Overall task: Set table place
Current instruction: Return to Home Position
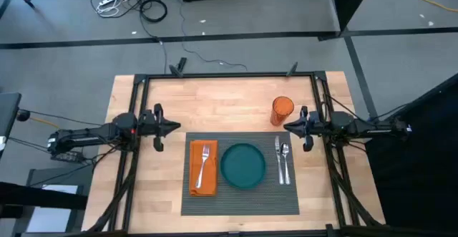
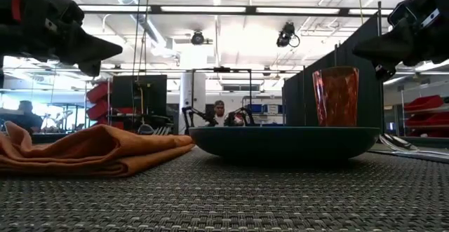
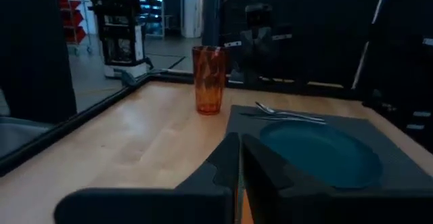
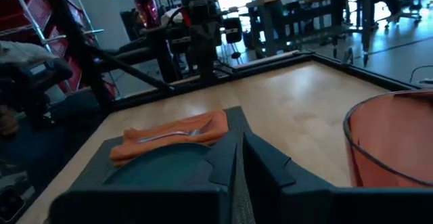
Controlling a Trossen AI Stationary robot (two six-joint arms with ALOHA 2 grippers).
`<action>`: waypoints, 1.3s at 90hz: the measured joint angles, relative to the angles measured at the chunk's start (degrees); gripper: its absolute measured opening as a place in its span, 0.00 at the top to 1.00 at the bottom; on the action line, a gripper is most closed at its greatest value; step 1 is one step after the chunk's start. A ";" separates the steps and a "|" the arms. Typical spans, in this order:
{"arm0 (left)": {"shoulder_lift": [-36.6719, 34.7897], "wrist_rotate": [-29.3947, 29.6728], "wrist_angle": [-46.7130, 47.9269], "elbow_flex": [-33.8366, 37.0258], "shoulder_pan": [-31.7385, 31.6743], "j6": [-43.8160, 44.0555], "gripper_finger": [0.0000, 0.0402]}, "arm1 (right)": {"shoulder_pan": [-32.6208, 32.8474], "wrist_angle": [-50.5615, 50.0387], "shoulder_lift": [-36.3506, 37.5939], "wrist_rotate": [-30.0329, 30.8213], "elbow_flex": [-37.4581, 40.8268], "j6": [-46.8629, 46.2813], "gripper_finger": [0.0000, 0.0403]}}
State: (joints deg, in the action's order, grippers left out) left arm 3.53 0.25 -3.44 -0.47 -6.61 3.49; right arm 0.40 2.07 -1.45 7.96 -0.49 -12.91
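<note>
Grey placemat [image 1: 240, 200] lies flat on the near middle of the table [image 1: 215, 97], its long side running left to right. The napkin [image 1: 203, 167] and plate [image 1: 243, 165] sit on it. Left pincer [image 1: 176, 127] hovers just off its far left corner. Right pincer [image 1: 288, 127] hovers off the far right corner, beside the cup [image 1: 282, 111]. Both have their fingers pressed together and point inward.
</note>
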 joint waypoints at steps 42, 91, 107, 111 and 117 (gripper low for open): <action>-0.90 0.56 2.87 0.00 2.11 1.15 1.00 | 0.00 0.04 -0.02 0.42 0.04 0.67 0.99; -0.94 0.59 1.46 0.02 2.14 0.61 1.00 | 0.00 0.02 -0.02 0.38 0.06 1.16 0.99; -0.94 0.59 1.36 0.02 2.14 0.60 1.00 | 0.00 0.02 -0.02 0.38 0.06 1.14 0.99; -0.94 0.59 1.31 0.02 2.14 0.59 1.00 | 0.00 0.02 -0.02 0.36 0.06 1.14 0.99; -0.94 0.59 1.23 0.02 2.14 0.61 1.00 | 0.00 0.02 -0.02 0.36 0.06 1.14 0.99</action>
State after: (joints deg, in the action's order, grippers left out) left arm 2.59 0.84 -2.21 -0.45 -4.47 4.10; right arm 0.40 2.09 -1.48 8.32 -0.43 -11.77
